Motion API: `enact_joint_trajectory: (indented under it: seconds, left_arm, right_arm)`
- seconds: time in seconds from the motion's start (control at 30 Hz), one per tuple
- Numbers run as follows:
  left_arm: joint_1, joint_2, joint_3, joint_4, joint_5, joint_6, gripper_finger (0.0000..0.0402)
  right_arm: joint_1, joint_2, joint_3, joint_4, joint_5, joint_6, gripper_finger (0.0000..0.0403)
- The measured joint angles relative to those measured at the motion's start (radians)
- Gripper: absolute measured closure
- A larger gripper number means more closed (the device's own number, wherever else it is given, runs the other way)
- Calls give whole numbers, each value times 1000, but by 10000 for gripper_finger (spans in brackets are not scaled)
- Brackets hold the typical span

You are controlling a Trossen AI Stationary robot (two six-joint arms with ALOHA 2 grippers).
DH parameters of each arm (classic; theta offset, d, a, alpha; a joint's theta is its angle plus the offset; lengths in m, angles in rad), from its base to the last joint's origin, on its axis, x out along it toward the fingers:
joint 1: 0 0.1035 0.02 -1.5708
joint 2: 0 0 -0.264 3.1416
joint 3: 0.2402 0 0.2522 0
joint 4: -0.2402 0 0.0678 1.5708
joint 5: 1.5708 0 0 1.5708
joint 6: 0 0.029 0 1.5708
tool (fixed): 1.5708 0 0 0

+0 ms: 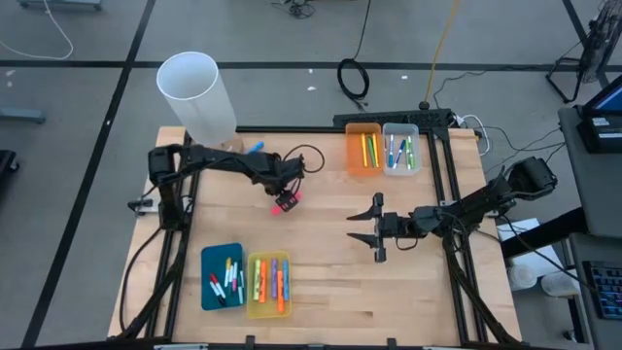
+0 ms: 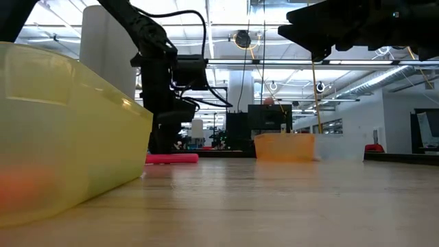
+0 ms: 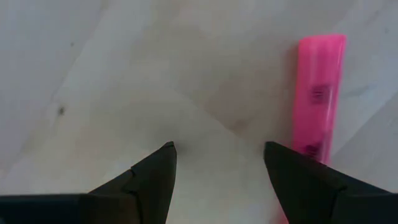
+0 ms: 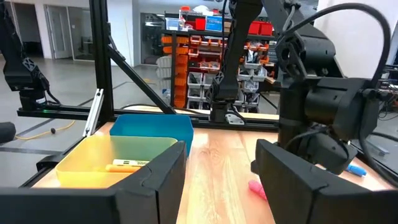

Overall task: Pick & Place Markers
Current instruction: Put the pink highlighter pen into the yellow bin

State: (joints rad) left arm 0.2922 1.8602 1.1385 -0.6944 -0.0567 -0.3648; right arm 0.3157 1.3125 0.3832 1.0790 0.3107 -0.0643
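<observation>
Beside the open left pincer (image 3: 217,165), pink marker (image 3: 319,93) flat, parallel to fingers.

Light wood table (image 1: 330,282), smooth, with thin grain lines. Pink marker (image 3: 320,93) of shiny plastic with small dark print. Left gripper (image 3: 217,163) with fingers (image 3: 152,177) of dull black plastic, not shiny at all. Yellow bin (image 2: 62,130) of see-through plastic, a bit cloudy. Orange bin (image 1: 363,151) and clear bin (image 1: 400,149) of the same see-through plastic. Blue bin (image 1: 222,277) of solid plastic. White tube (image 1: 197,94), smooth and matt. Black metal frame (image 1: 457,253) bars, dull.
</observation>
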Motion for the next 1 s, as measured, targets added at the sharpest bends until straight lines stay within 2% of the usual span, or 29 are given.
enact_joint_trajectory:
  seconds: [0.17,0.23,0.33,0.53,0.6,0.7,0.77,0.83,0.9,1.0]
  left_arm:
    - [-3,0,0,1,-24,41,151]
    - [-4,-12,0,-1,-57,42,151]
    - [-2,-52,0,1,-54,57,151]
    - [-34,-166,0,23,97,18,151]
    - [-73,-201,0,48,153,-27,151]
    - [-174,-226,0,101,161,-45,151]
    - [-251,-226,0,123,109,-20,151]
    - [-320,-217,0,142,8,-24,151]
    - [-367,-202,0,161,-76,-63,151]
    - [-404,-169,0,195,-140,-144,151]
  right_arm:
    - [0,0,0,0,0,-1,222]
    - [0,0,0,0,0,-1,222]
    - [0,0,0,0,0,-9,222]
    - [0,0,0,0,0,-5,222]
    - [0,0,0,0,0,-2,222]
    - [0,0,0,1,0,-2,222]
    - [0,0,0,5,1,-2,222]
    - [0,0,0,6,1,-2,222]
    - [0,0,0,6,1,-4,222]
    - [0,0,0,9,2,-8,222]
